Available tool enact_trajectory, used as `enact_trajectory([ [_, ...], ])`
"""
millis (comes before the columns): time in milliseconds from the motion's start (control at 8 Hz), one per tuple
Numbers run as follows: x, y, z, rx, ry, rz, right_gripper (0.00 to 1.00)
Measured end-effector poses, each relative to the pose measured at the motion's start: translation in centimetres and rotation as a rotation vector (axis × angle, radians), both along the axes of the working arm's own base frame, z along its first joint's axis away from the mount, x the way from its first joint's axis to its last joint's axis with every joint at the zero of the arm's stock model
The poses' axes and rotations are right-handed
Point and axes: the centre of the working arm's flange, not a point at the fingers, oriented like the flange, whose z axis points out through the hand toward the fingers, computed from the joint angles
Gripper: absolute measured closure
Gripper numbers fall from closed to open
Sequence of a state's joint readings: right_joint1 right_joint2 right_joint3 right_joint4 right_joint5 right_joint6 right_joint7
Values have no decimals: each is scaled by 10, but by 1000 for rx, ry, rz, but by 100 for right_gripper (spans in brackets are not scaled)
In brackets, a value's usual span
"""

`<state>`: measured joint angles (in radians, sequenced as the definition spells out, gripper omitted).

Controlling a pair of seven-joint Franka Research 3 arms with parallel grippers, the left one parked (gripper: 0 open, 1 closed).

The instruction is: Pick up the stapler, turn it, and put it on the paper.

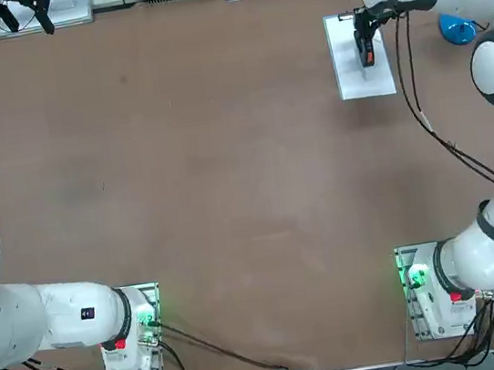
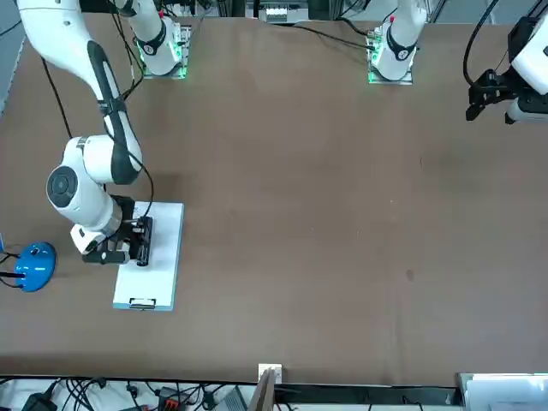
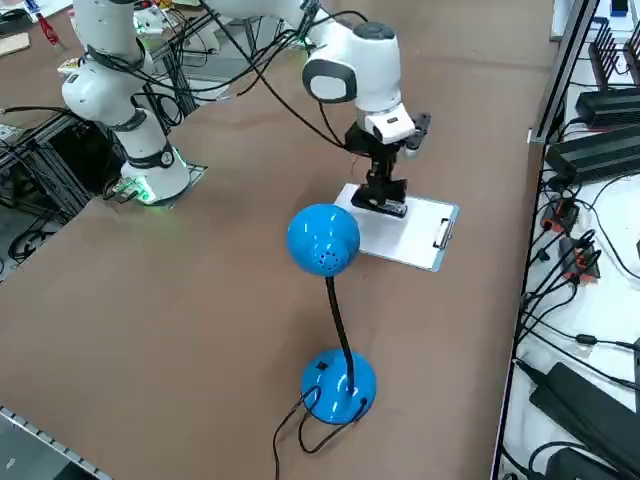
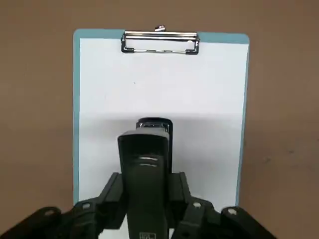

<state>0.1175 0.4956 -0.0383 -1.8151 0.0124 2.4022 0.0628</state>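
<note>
- Placing step: the right gripper [image 4: 147, 209], clamped on the stapler [image 4: 147, 164], holds it over the clipboard paper [image 1: 362, 77] at the top view's upper right.
- Next, probably lower, then release.

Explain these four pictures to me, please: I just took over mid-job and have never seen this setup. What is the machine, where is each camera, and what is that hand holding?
These are two white robot arms bolted to a brown table; only the right one works. One picture looks straight down, one faces the robot from across the table, one looks in from its right side, and one rides on the working wrist. The right hand is shut on the black stapler and holds it over the paper, a white sheet on a blue-edged board with a metal clip at one short end. Whether the stapler already rests on the sheet I cannot tell. A blue lamp stands on the table beside the board.
</note>
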Motion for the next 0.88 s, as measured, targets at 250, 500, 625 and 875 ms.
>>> enact_trajectory([
  [250,-5,-2,-13,0,-27,14,59],
  [500,-7,-5,-20,2,-25,16,59],
  [625,-8,-6,-20,10,-24,8,59],
  [875,-9,-5,-23,19,-19,8,59],
])
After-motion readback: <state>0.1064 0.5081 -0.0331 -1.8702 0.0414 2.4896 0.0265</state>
